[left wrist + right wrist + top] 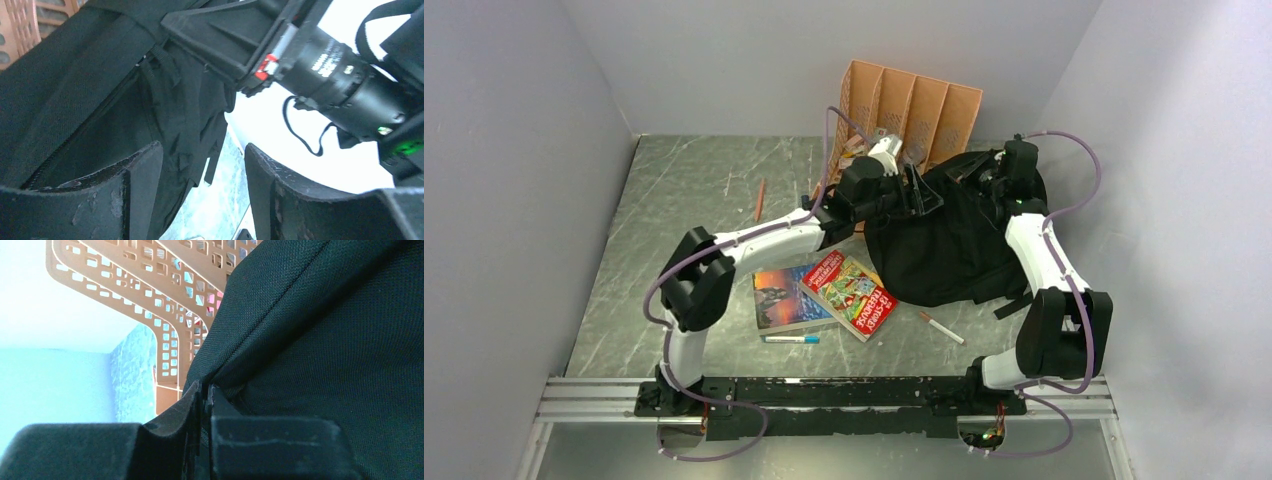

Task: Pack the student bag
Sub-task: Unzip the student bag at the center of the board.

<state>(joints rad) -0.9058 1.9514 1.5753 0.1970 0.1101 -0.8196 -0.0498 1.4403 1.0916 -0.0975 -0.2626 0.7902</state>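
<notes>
The student bag (954, 245) is a large black backpack lying at the right of the table. My right gripper (992, 178) sits at its top edge. In the right wrist view this gripper (205, 392) is shut on a seam of the bag's fabric (325, 340). My left gripper (921, 190) is at the bag's upper left rim. In the left wrist view the left gripper (202, 162) stands open. A hanging fold of the bag (185, 115) lies against the left finger (142, 172), and the other finger is clear of it. The bag's dark opening (100, 145) shows to the left.
An orange slotted organizer (914, 100) stands behind the bag. Two books (849, 292) lie left of the bag, with a blue marker (791, 339) and a white pen (942, 327) in front. An orange pencil (760, 199) lies at the far left.
</notes>
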